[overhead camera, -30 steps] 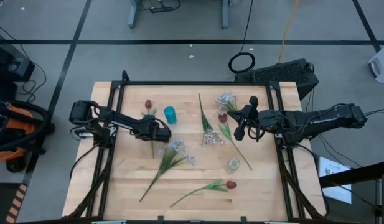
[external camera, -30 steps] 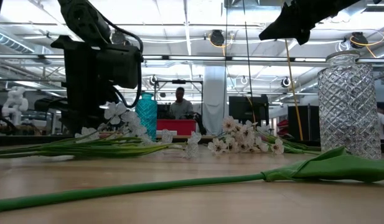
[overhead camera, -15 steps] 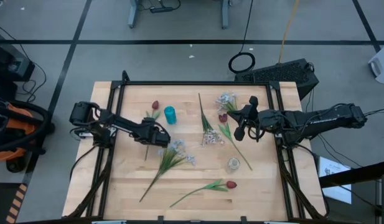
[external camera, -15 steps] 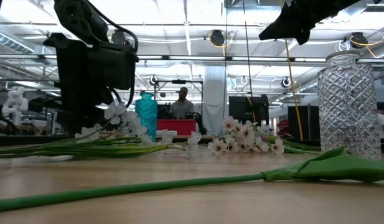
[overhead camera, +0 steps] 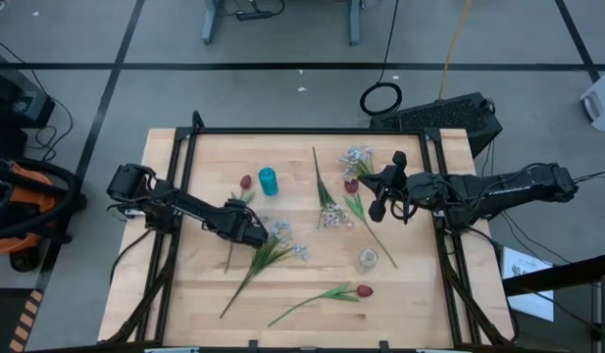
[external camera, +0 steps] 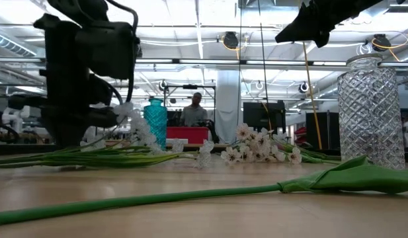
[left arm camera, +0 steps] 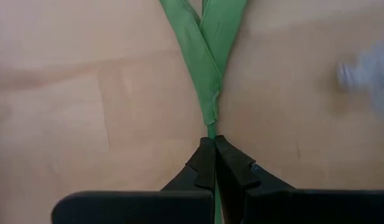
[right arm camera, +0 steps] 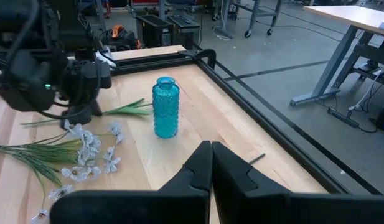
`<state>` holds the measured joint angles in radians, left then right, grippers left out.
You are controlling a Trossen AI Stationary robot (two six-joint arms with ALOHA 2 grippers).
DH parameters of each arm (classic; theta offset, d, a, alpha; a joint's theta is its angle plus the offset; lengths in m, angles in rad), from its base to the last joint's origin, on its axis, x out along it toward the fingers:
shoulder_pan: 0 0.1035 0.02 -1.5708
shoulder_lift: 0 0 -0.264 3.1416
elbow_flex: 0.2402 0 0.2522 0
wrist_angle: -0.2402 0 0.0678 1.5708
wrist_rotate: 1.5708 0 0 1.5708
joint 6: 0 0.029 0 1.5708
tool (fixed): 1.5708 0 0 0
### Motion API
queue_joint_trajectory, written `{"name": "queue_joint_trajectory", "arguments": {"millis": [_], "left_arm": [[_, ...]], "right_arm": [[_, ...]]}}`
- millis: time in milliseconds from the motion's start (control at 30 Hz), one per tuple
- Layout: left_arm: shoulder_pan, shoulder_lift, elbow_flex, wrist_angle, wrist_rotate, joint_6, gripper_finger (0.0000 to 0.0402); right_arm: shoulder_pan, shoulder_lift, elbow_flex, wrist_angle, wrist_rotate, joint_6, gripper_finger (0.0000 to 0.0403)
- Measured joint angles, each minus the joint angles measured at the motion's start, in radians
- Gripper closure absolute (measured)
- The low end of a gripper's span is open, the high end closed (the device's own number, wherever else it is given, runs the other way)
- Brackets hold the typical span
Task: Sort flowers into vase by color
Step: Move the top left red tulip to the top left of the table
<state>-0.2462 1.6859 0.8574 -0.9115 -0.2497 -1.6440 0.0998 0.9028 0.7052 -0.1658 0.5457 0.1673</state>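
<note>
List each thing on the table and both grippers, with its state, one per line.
left gripper: shut on the red tulip stem
right gripper: shut, empty, held above the table
blue vase: upright, empty
clear vase: upright, empty
second red tulip: lying flat
white spray: lying flat

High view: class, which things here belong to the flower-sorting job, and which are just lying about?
Belongs to the job: left end effector, shut on the held red tulip; right end effector, shut, waiting; front red tulip; right red tulip; three white sprays; teal vase; clear vase.
Just lying about: cable loop; black case, both on the floor.
</note>
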Motion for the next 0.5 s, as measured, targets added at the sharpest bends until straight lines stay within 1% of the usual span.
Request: {"name": "queue_joint_trajectory", "arguments": {"millis": [100, 167, 333, 400, 500], "left_arm": [[-0.034, 0.0, 0.022, -0.019, 0.04, -0.006, 0.0398], [-0.055, 0.0, 0.046, -0.065, 0.057, -0.004, 0.0398], [-0.09, -0.035, 0.114, -0.229, 0.023, 0.002, 0.0398], [-0.109, -0.064, 0.136, -0.289, 0.015, 0.002, 0.0398], [-0.149, -0.117, 0.164, -0.316, 0.003, 0.003, 0.0398]], "right_arm": [[0.0, 0.0, 0.0, -0.003, 0.0, 0.0, 0.0403], [0.0, 0.0, 0.0, -0.003, 0.0, 0.001, 0.0403], [0.0, 0.003, 0.0, -0.004, -0.007, 0.015, 0.0403], [0.0, 0.007, 0.0, -0.01, -0.035, 0.028, 0.0403], [0.0, 0.021, 0.0, -0.012, -0.092, 0.046, 0.0403]]}}
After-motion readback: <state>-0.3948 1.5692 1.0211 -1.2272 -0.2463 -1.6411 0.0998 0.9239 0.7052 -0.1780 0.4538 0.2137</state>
